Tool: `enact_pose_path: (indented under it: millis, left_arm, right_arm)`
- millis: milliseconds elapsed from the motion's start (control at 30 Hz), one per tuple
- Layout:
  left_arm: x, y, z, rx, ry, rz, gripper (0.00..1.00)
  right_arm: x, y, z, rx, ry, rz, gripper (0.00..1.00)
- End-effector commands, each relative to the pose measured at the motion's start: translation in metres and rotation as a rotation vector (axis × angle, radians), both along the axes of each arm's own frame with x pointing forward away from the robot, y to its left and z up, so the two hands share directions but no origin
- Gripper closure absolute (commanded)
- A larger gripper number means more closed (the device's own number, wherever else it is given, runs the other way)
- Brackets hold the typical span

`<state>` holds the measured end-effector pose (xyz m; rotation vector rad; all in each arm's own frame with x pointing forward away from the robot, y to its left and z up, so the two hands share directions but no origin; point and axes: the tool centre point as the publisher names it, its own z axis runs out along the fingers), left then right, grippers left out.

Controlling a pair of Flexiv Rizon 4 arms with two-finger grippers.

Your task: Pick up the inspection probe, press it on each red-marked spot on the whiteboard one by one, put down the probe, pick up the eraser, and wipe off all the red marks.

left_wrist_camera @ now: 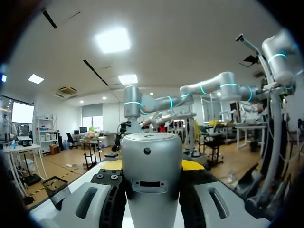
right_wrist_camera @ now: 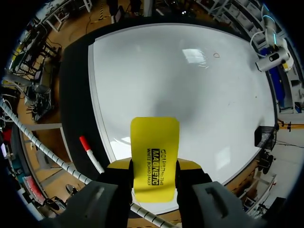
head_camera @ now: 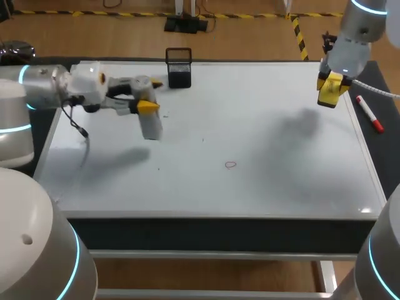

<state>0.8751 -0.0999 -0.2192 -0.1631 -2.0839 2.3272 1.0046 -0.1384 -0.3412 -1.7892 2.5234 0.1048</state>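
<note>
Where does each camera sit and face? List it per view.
Head view: above and behind, looking down on the whiteboard; shows the left gripper holding the probe, the right gripper holding the eraser.
Left wrist view: on that wrist, facing out across the room; left gripper and probe show.
Right wrist view: on that wrist, looking down at the whiteboard; right gripper and eraser show.
Shared: head and right wrist views both show the red mark.

Your left arm (head_camera: 37,87) and right arm (head_camera: 359,31): rounded white-and-silver links, each joint ringed by a glowing cyan band. A thin black cable (head_camera: 80,129) hangs by the left wrist; a white ribbed hose (right_wrist_camera: 42,147) runs along the right. Slotted grey fingers (left_wrist_camera: 88,204) end in yellow tips; the small round heads (left_wrist_camera: 107,176) behind them are probably screws.
</note>
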Motion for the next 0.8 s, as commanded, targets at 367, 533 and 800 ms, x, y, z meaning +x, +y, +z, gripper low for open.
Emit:
enact_pose_path:
  millis: [367,533,800]
  left_arm:
    - [-0.046,-0.118,-0.01,0.014,0.066,-0.251,1.0]
    - [-0.054,-0.151,-0.018,0.0,0.082,-0.297,1.0]
    - [-0.057,-0.19,-0.03,0.013,0.085,-0.328,1.0]
  right_arm:
    - [0.0,-0.001,0.001,-0.004,0.001,0.003,1.0]
    - [0.0,-0.001,0.001,-0.004,0.001,0.003,1.0]
    - [0.0,-0.001,0.001,-0.004,0.001,0.003,1.0]
